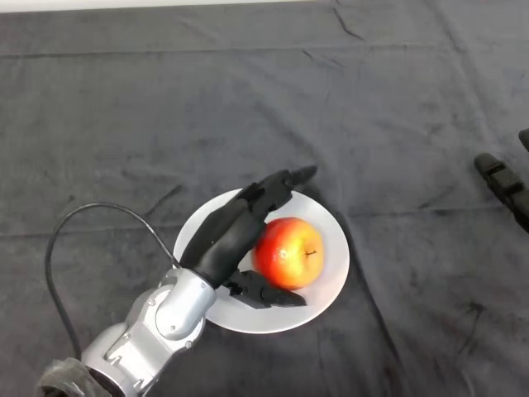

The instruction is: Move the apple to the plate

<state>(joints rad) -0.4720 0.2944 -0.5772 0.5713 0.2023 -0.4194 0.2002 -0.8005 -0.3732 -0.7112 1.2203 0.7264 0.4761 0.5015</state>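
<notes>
A red and yellow apple with its stem up sits on a white plate on the dark cloth, right of the plate's middle. My left hand lies over the left part of the plate, right beside the apple. Its fingers stretch out straight along the apple's far left side and past the plate's rim. The thumb lies on the plate along the apple's near side. The hand is open around the apple and hides the plate's left part.
A black object pokes in at the right edge of the view. The dark cloth covers the table on all sides of the plate, with some creases.
</notes>
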